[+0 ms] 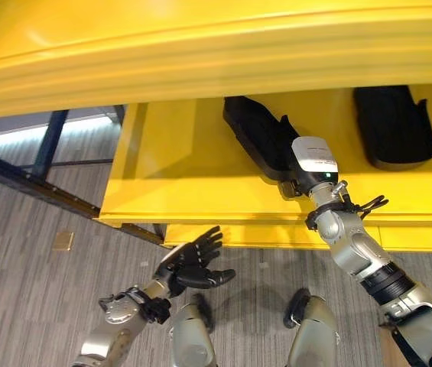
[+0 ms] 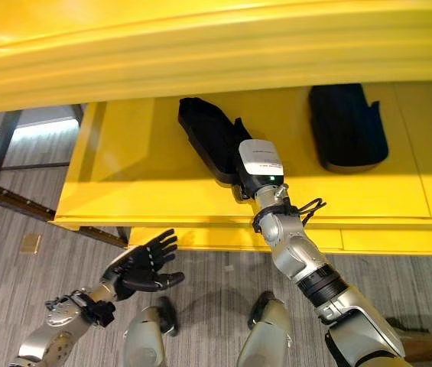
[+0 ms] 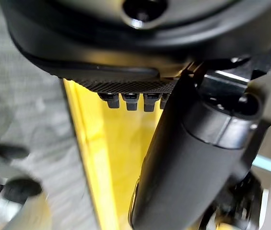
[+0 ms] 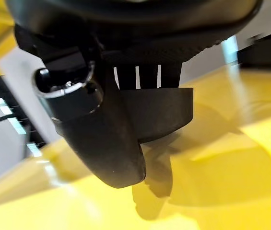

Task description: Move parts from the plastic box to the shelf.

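A long black moulded part [image 1: 252, 136] is held just above the yellow shelf [image 1: 177, 180], angled towards the front edge. My right hand [image 4: 101, 139] reaches up over that edge, its thumb and fingers pinching the part's near end [image 4: 166, 108]. A second black part [image 1: 394, 126] rests further right on the same shelf level, apart from the hand. My left hand [image 1: 193, 264] hangs below the shelf's front edge over the floor, fingers spread straight and holding nothing; its thumb [image 3: 188, 158] stands out in the left wrist view.
A higher yellow shelf level [image 1: 200, 53] overhangs the working level. A dark metal frame [image 1: 47, 145] stands at the left behind the shelf. A small brass plate [image 1: 63, 241] sits in the grey carpet floor.
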